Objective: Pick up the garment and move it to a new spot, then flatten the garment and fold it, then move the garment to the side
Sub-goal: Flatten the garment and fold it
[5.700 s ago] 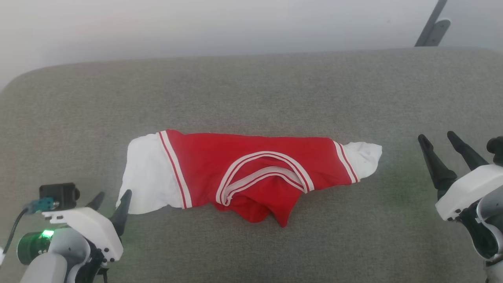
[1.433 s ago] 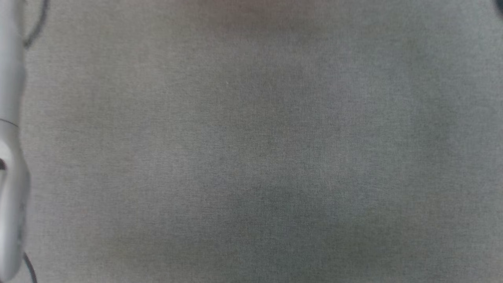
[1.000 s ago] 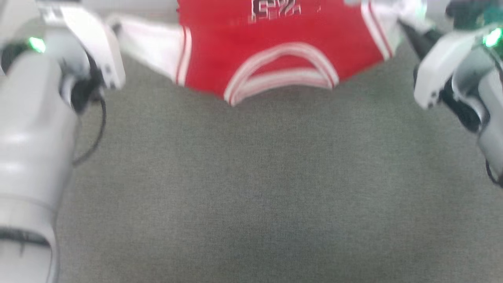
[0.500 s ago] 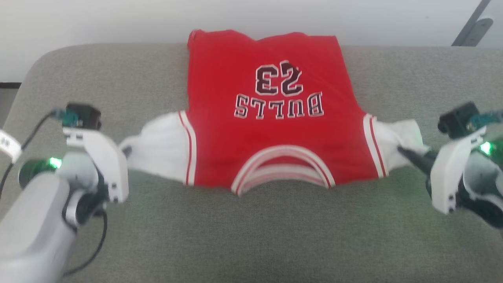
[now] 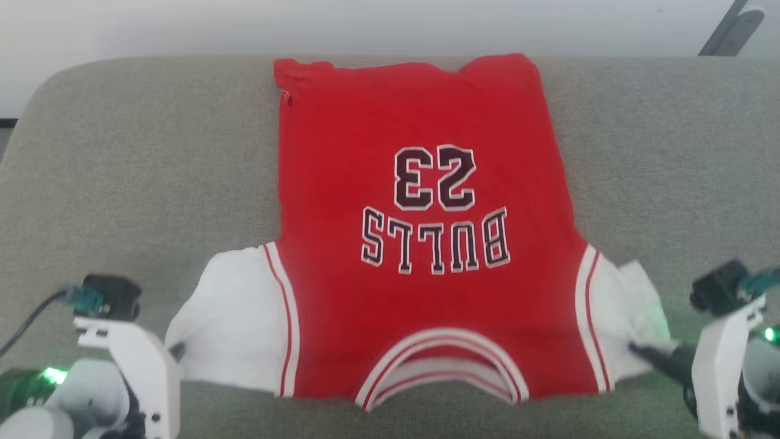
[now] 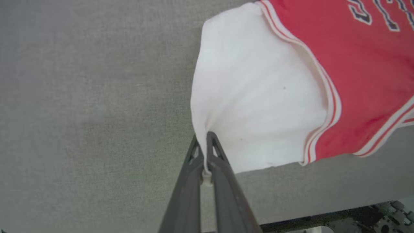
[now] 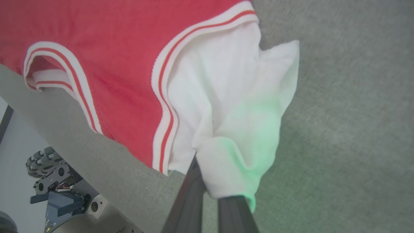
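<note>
The left gripper (image 6: 205,140) has two long, dark grey fingers (image 6: 228,191), slim and tapering, each with a triangular cut-out near its tip. They rise from a white housing (image 5: 137,366), angular and flat-faced, with small dark screw holes along its edge. Above the white housing sits a black boxy camera (image 5: 111,297), with a teal connector (image 5: 80,300) and a dark cable (image 5: 27,329) beside it. Behind the white housing a green light (image 5: 53,375) glows, and the forearm (image 5: 36,424) is pale grey and rounded. The right gripper (image 5: 640,350) matches, with dark fingers and a white shell (image 5: 725,366). The base carries a dark wheel (image 7: 45,163) ringed with small rollers.
</note>
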